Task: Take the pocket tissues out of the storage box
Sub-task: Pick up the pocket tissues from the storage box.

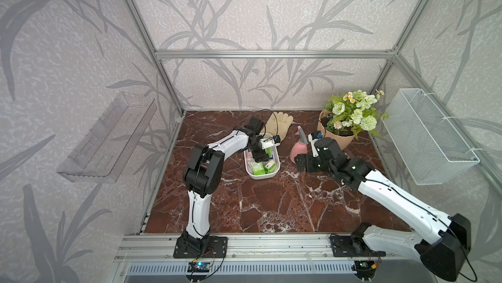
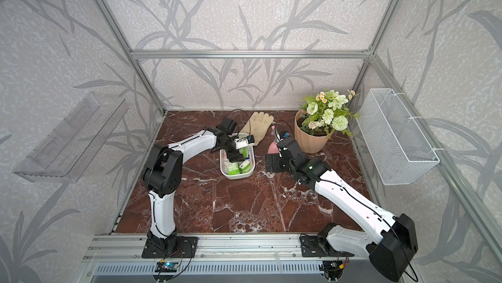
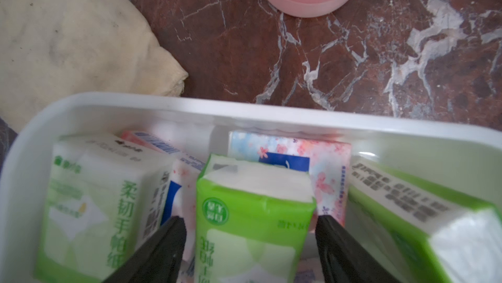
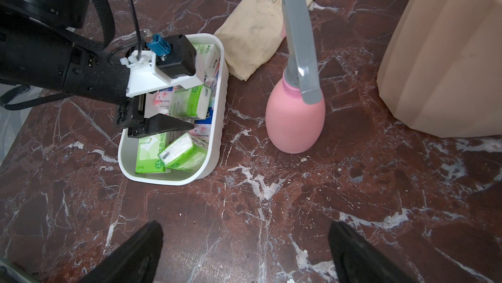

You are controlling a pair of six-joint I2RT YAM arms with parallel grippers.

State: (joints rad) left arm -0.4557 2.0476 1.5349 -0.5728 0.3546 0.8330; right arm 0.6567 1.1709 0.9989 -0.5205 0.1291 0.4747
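Closest in, left wrist view: a green-and-white pack (image 3: pixel 252 241) stands on edge with the left pincer (image 3: pixel 251 219) straddling it. The jaws are apart. A sliver of gap shows on one side, and the other finger looks to be right at the wrapper. Not clamped, as far as I can see.

The storage box (image 3: pixel 244 107) sits mid-surface, just beside the glove (image 4: pixel 252 31) and near the pink spray bottle (image 4: pixel 294 121).

The pocket tissues (image 4: pixel 179 154) are all inside the box, green packs and pink-blue floral ones jumbled together, some flat and some tilted. No full count is possible, since the left arm covers part of the box.

No pack lies on the surface (image 4: pixel 271 200) in any view.

The right pincer (image 4: pixel 247 224) is wide open and empty, hovering well above bare marble on the bottle side of the box.

Judgement: the task has barely begun. Nothing is out yet, and the first pack is only lined up. What remains is to close on it, lift it clear of the wall, set it down outside, then repeat for every other pack.
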